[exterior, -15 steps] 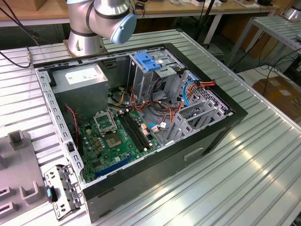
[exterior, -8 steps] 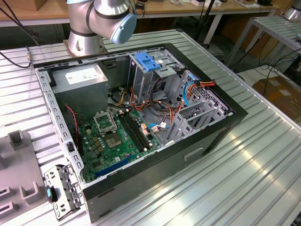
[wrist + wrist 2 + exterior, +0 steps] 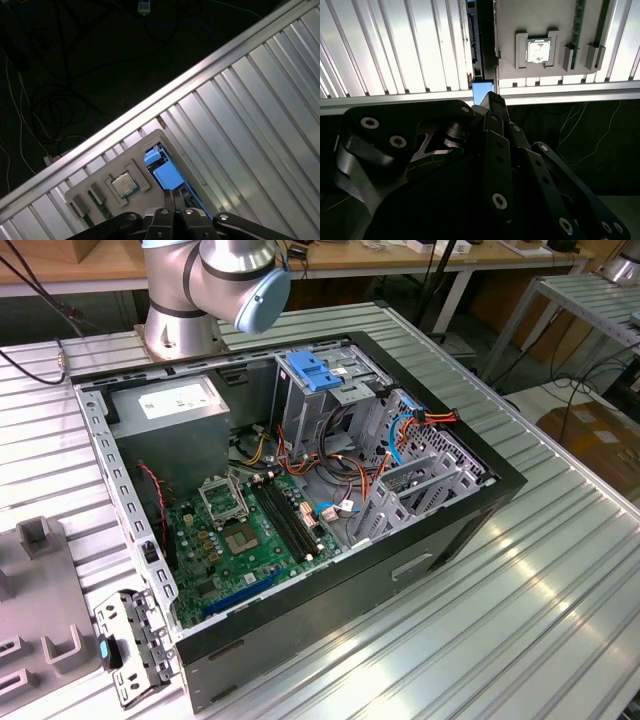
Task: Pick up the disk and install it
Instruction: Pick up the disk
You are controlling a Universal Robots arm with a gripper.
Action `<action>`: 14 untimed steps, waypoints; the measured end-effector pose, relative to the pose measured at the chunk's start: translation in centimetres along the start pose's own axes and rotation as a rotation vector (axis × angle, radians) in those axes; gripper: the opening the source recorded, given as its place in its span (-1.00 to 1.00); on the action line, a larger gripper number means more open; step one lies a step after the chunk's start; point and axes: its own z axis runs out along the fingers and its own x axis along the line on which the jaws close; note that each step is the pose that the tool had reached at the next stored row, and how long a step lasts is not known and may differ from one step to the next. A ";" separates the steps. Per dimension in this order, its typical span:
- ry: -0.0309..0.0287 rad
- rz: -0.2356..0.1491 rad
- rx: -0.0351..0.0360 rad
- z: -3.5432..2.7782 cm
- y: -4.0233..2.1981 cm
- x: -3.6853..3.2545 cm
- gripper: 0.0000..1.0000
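Note:
The disk (image 3: 125, 645) rests in a slot of a grey fixture plate on the ribbed table, a slab in a blue caddy. In both wrist views its blue part (image 3: 166, 174) (image 3: 482, 90) shows just past my fingertips, set in a recess of the grey fixture plate. My gripper (image 3: 174, 196) (image 3: 491, 101) hangs well above the disk, not touching it. The fingers are closed together with nothing between them.
The open computer case (image 3: 440, 530) fills the table's middle, with a motherboard (image 3: 250, 535), loose cables and a light-blue ribbed plate (image 3: 312, 370) on a drive cage. The grey fixture plate (image 3: 35, 590) (image 3: 545, 30) holds a processor chip (image 3: 124, 184). The table edge (image 3: 560, 95) runs near the disk.

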 end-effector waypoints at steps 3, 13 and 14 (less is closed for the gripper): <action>0.0000 -0.002 0.0000 0.00 0.00 0.00 -0.79; 0.0001 -0.004 0.0000 0.00 0.00 0.00 -0.79; 0.0001 -0.004 0.0000 0.00 0.00 0.00 -0.79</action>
